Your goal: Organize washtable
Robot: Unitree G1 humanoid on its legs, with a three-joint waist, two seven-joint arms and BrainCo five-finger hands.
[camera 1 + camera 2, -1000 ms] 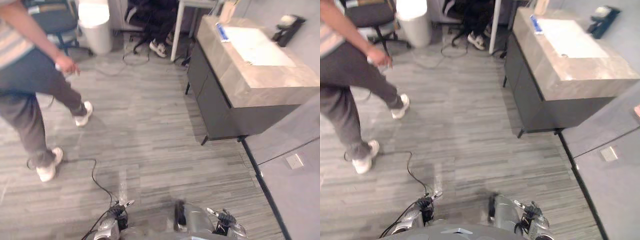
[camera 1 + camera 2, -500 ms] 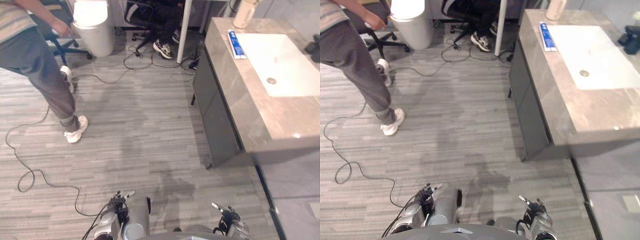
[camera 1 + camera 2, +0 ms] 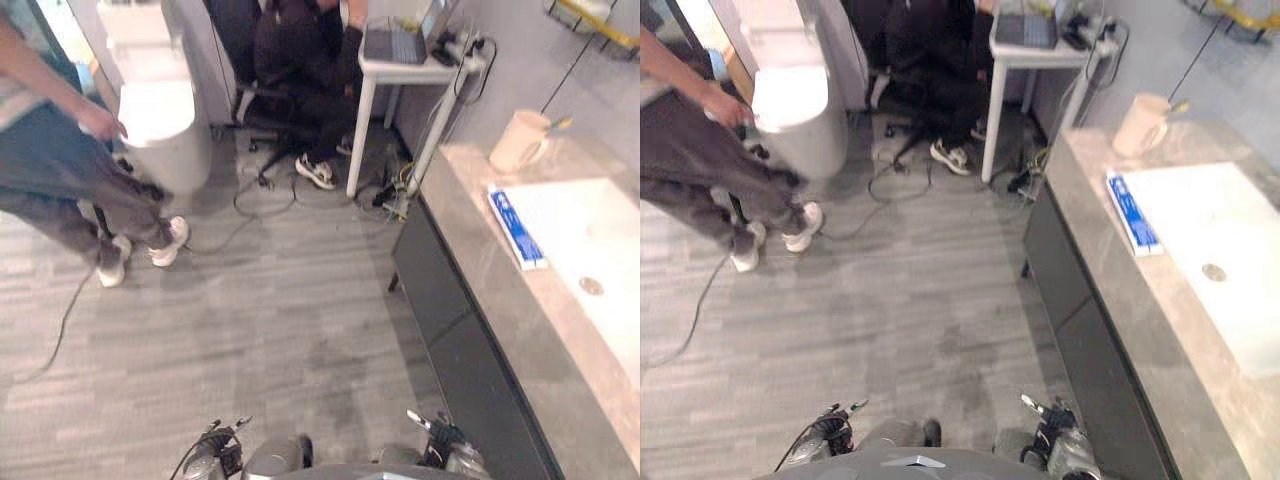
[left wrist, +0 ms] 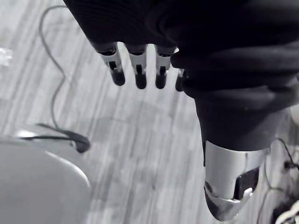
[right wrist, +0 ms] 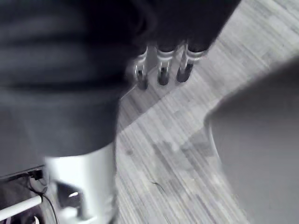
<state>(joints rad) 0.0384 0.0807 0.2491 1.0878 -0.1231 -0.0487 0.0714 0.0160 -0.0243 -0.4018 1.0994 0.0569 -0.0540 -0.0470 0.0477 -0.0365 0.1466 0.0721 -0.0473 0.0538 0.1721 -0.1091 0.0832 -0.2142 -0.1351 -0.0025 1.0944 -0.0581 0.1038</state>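
The washtable's stone counter [image 3: 470,250] runs along the right side, over a dark cabinet [image 3: 450,330]. On the counter lies a blue and white toothpaste tube [image 3: 517,228] beside the white basin [image 3: 590,240]. A beige cup [image 3: 518,140] with a toothbrush [image 3: 556,123] in it stands at the counter's far end. My left hand [image 4: 138,70] hangs over the wooden floor with straight fingers and holds nothing. My right hand [image 5: 161,70] also hangs open above the floor, well short of the counter.
A person [image 3: 60,170] walks at the left beside a white toilet [image 3: 160,130]. Another person sits on a chair [image 3: 300,60] at the back, next to a white table [image 3: 400,70] with a laptop. Cables [image 3: 250,195] lie on the floor.
The camera has swung, so the washtable now lies along the right edge with the cup in sight. The person has stepped toward the toilet. Both hands stay low.
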